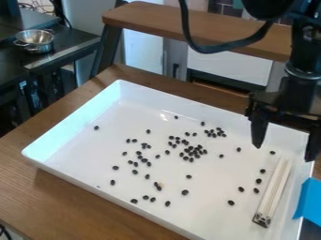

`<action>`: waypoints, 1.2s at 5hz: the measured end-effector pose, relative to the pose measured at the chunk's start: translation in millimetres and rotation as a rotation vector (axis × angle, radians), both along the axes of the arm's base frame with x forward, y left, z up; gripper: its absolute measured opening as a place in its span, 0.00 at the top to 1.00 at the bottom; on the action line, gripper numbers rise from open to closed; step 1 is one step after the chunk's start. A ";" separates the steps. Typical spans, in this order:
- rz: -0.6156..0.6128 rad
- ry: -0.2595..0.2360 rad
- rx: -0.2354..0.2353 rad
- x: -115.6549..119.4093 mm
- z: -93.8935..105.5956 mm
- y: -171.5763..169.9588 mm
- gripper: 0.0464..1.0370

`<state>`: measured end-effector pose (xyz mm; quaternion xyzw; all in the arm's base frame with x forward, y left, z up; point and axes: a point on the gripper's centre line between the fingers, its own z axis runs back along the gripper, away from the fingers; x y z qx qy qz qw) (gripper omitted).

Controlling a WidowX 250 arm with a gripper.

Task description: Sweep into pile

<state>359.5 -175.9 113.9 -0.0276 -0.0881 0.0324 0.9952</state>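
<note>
Black gripper [284, 153] hangs, fingers spread wide, over one end of the white tray [70, 127].

Gripper [284, 153] partly cut off by right edge, hiding bit of tray's far rim. White tray [113, 194] cut off at bottom. Blue sheet [309, 201] cropped at right. Surface detail of black beans [185, 192] too small to tell.

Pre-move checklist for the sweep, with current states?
1. Black two-finger gripper open: ok, fingers apart.
2. Long white bar with metal end inside white rectangular tray: ok, lying at its right side in the picture.
3. Bar grasped: not ok.
4. Small black oval beans in one pile: not ok, scattered, densest mid-tray.
5. Visible beans inside tray: ok.
6. Gripper's height above tray floor: cannot tell.
</note>
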 end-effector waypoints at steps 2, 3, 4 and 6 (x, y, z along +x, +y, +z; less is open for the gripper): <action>0.011 0.033 0.032 5.4 -28.9 0.6 0.04; 0.015 0.036 0.049 14.2 -41.2 1.4 0.04; 0.017 0.021 0.062 19.3 -45.9 4.9 0.04; 0.022 0.013 0.088 23.7 -60.8 7.4 0.04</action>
